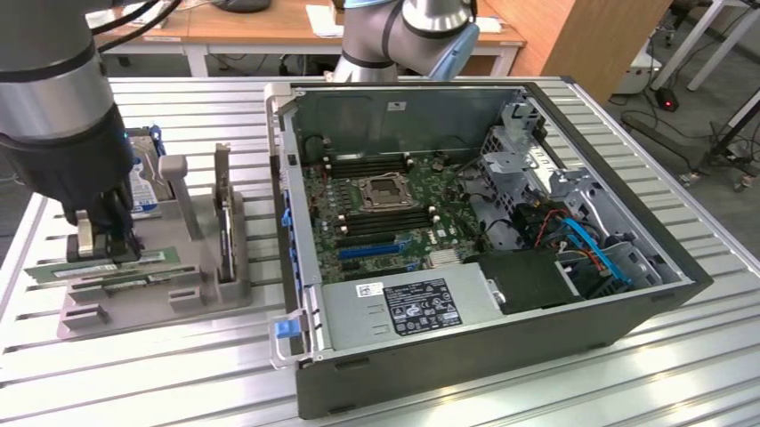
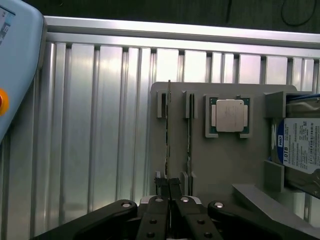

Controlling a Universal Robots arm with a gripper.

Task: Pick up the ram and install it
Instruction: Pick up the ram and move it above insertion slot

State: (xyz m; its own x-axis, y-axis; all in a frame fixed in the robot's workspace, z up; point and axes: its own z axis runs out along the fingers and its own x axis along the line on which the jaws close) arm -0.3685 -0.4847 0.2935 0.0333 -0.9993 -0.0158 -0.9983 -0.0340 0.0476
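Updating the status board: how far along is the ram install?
Done: the pincer has lifted the ram out of the grey holder. In hand: it is shut on the ram, which is held on edge above the holder. Left: carrying it over and seating it on the motherboard.

This is a robotics lab or workshop. A robot arm (image 1: 60,116) stands over a slotted aluminium table (image 1: 499,405) carrying an open PC case (image 1: 475,351) and a grey fixture (image 1: 155,307) with ram (image 2: 169,125), a processor (image 2: 230,116) and a hard drive (image 2: 300,145). Wooden desks (image 1: 262,27) and floor cables (image 1: 700,142) lie behind.
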